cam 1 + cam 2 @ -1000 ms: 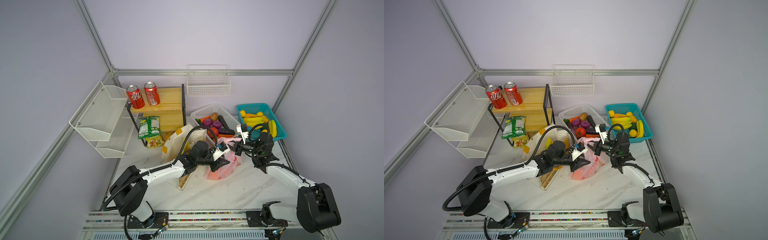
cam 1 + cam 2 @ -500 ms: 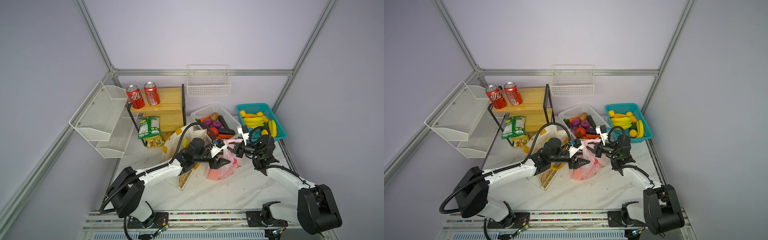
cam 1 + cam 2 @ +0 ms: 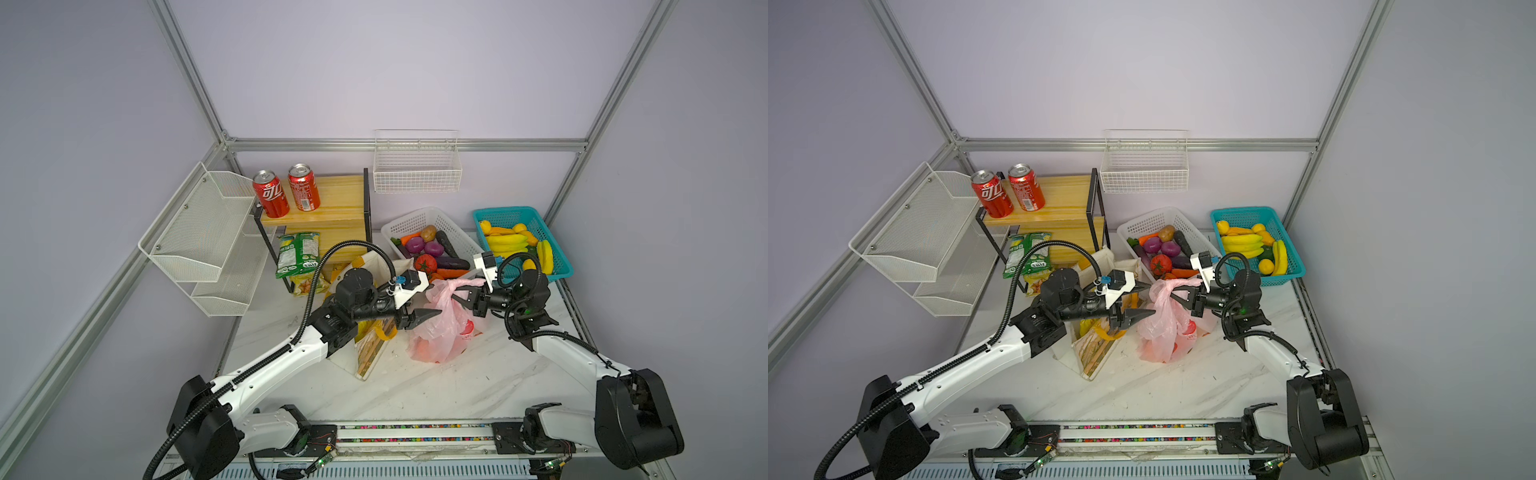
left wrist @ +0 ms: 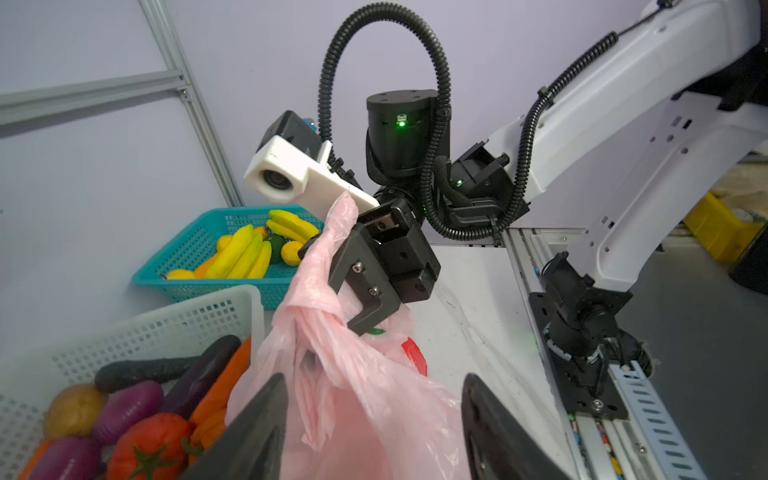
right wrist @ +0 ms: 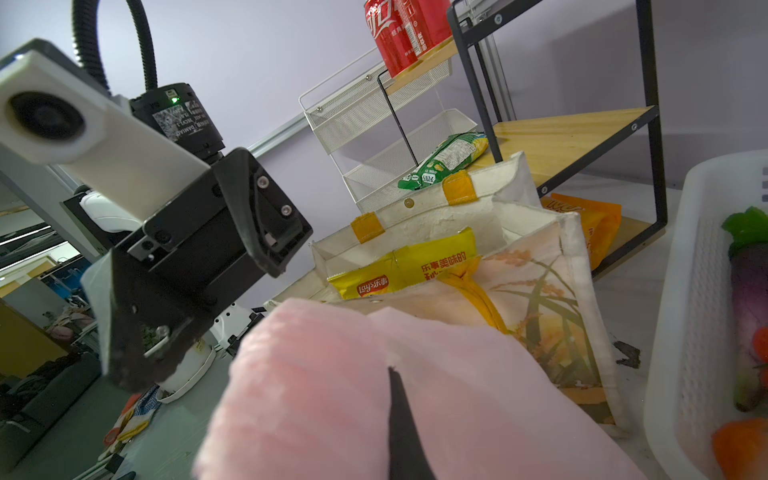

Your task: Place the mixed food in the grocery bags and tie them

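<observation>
The pink plastic bag (image 3: 440, 332) (image 3: 1163, 328) stands in the middle of the table, its top gathered into a twisted neck. My right gripper (image 3: 459, 296) (image 3: 1177, 296) (image 5: 390, 374) is shut on that neck and holds it up. My left gripper (image 3: 430, 301) (image 3: 1148, 298) (image 4: 374, 380) is open, with nothing between its fingers, just left of the bag's neck. Reddish shapes show through the plastic. Left of the bag stands the cream tote (image 3: 376, 262) (image 5: 540, 270), and a yellow crisp packet (image 5: 415, 270) sticks out of it.
Behind are a white basket (image 3: 399, 226) of vegetables and a teal basket (image 3: 503, 212) of yellow fruit. The wooden shelf (image 3: 336, 199) carries two red cola cans (image 3: 270, 199), with a green crisp packet (image 3: 297, 253) below. A white mesh rack (image 3: 199, 232) stands left.
My left gripper has opened, let go of the pink plastic and drawn back a little to the left. The right gripper keeps its hold in the same place.
</observation>
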